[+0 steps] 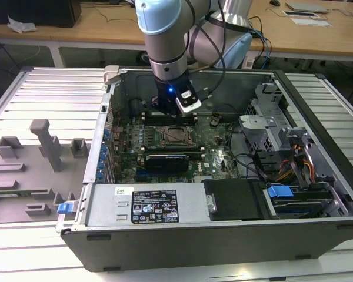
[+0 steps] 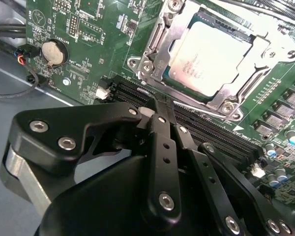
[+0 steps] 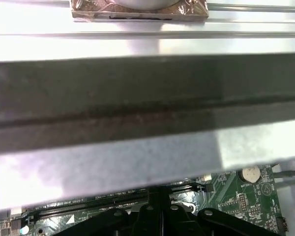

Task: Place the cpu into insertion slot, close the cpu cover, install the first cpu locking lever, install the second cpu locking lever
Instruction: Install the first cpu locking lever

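The cpu (image 2: 212, 51), a pale silvery square chip, lies flat in the insertion slot (image 1: 175, 136) on the green motherboard. The cpu cover (image 2: 163, 22), a silvery frame, lies down around the chip's edges, and thin metal levers run along two of its sides. My gripper (image 2: 155, 102) is shut with nothing between its black fingers. It hangs over the long black memory slots (image 2: 201, 125) just beside the socket, a short way from the cover's edge. In the exterior view the gripper (image 1: 165, 107) sits under the wrist, just behind the socket.
The open computer case (image 1: 182, 232) surrounds the board; its metal wall (image 3: 137, 93) stands close to the wrist. A round coin battery (image 2: 54, 50) and thin cables (image 2: 19, 54) lie beside the board. A drive cage with wires (image 1: 288, 158) fills the exterior view's right.
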You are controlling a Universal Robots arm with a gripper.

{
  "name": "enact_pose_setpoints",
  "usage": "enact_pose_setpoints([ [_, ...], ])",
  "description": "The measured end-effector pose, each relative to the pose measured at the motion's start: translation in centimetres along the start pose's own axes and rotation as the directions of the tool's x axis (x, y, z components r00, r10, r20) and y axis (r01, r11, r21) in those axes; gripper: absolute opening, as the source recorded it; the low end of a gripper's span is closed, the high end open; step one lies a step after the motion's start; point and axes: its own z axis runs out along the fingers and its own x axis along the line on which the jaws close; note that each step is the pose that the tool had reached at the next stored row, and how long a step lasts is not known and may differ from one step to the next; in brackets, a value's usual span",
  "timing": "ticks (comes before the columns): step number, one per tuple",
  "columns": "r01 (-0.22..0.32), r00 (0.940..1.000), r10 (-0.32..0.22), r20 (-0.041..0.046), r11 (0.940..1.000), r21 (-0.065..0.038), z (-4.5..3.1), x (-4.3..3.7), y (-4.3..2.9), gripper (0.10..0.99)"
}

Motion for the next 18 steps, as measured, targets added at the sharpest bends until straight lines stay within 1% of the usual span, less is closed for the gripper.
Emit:
enact_pose_setpoints([
  [5,-0.035,0.9994,0.034,0.0066,0.9994,0.010,0.13,0.03,0.00,0.106],
  [10,-0.058,0.9982,0.058,0.0114,0.9982,0.015,0.22,0.06,0.10,0.106],
  [16,-0.097,0.9951,0.097,0.0215,0.9947,0.034,0.45,0.11,0.11,0.106],
  [18,-0.108,0.9940,0.107,0.0244,0.9934,0.038,0.50,0.13,0.11,0.106],
])
